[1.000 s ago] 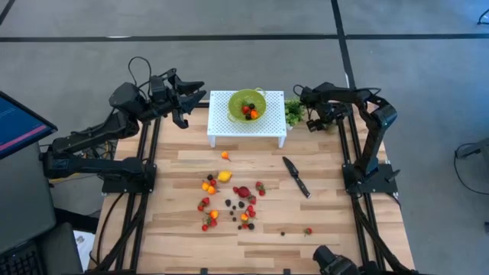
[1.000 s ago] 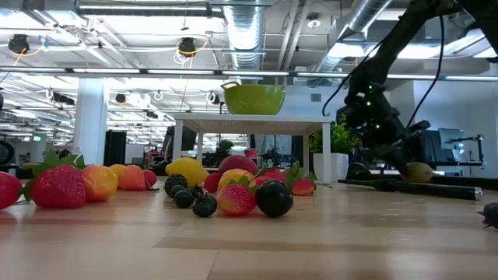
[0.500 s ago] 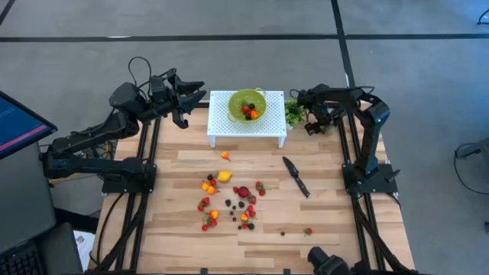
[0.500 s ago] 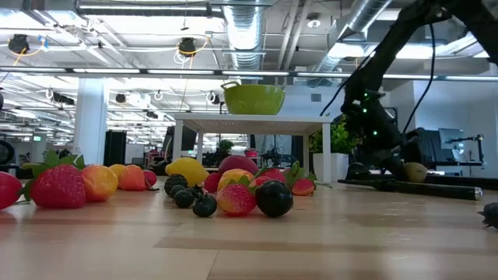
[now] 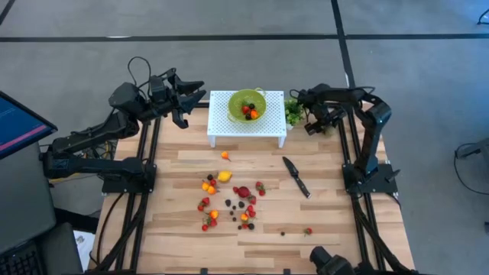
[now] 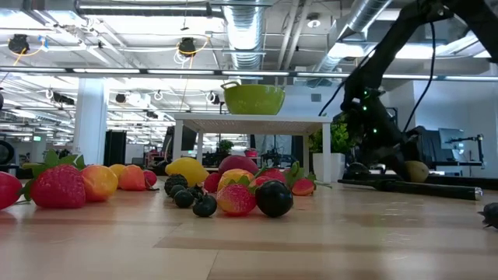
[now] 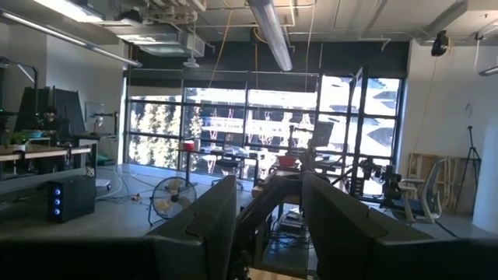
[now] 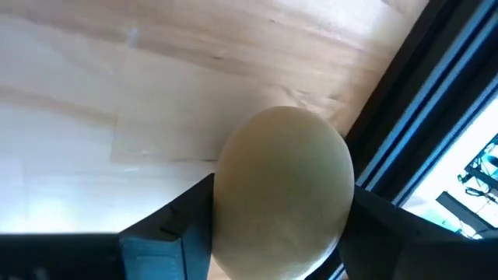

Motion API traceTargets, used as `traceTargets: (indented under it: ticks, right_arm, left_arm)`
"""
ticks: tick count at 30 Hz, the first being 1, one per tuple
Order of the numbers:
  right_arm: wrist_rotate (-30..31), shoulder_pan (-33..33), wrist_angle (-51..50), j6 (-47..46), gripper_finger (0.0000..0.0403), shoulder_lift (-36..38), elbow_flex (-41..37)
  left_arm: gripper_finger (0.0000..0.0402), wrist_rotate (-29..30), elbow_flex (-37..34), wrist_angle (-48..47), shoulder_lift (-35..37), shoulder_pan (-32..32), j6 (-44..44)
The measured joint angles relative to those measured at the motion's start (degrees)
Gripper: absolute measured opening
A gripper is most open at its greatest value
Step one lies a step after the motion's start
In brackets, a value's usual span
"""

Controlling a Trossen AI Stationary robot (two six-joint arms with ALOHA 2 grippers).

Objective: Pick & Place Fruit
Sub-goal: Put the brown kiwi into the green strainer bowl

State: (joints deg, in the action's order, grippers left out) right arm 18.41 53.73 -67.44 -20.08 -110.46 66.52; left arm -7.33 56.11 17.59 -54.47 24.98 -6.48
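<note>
The brown-green fruit looks light, hard-skinned, smooth and rounded, so it may squirt out of a pinch unless taken across its widest middle. It lies on the desk at the far right edge beside the potted plant, directly between the right gripper's fingers, which flank it on both sides, closely but not visibly clamping it. The left gripper waits raised beside the white stand, fingers partly open and empty, while small fruits litter mid-desk.
</note>
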Motion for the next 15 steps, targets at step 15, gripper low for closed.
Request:
traceTargets:
  ticks: [15]
  right_arm:
    - [0.44, -4.34, -1.12, 0.53, 0.0208, 16.51, 0.04]
  left_arm:
    - [0.0142, 0.00, -0.01, 0.10, 0.01, 0.00, 0.00]
